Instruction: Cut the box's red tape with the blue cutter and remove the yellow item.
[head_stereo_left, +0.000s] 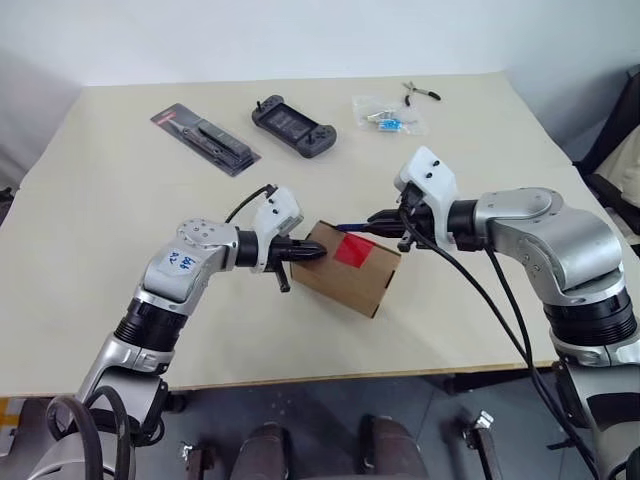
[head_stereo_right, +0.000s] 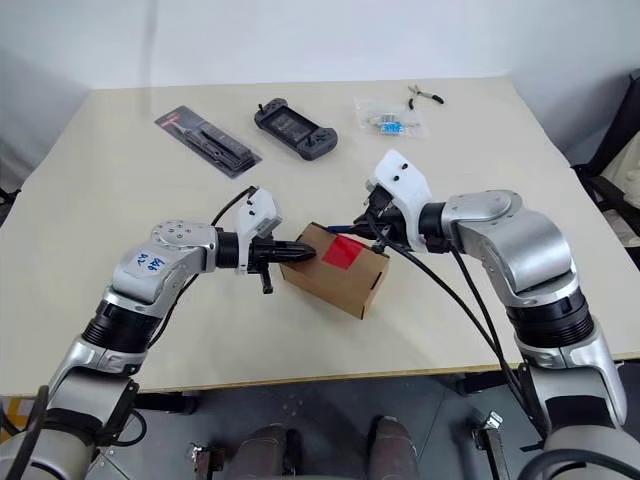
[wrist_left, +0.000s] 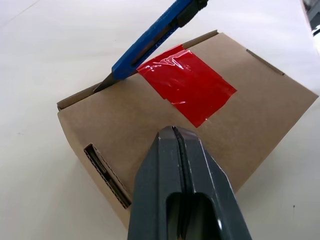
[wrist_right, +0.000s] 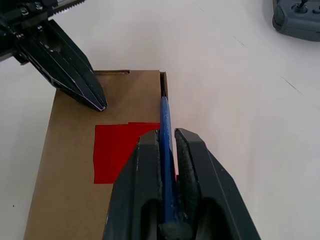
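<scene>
The brown cardboard box (head_stereo_left: 352, 272) lies near the table's middle, its flaps closed, with the red tape (head_stereo_left: 353, 249) across its top. My left gripper (head_stereo_left: 318, 252) is shut with nothing in it, its tip resting on the box's left top edge. My right gripper (head_stereo_left: 378, 220) is shut on the blue cutter (wrist_left: 150, 37). The cutter's dark tip (wrist_left: 104, 83) sits at the flap seam on the box's far edge, just beside the tape. The yellow item is hidden.
At the table's far side lie a black tool in blister packaging (head_stereo_left: 205, 138), a dark game controller (head_stereo_left: 293, 125), a clear bag with small blue parts (head_stereo_left: 388, 117) and small pliers (head_stereo_left: 421, 92). Bare tabletop surrounds the box.
</scene>
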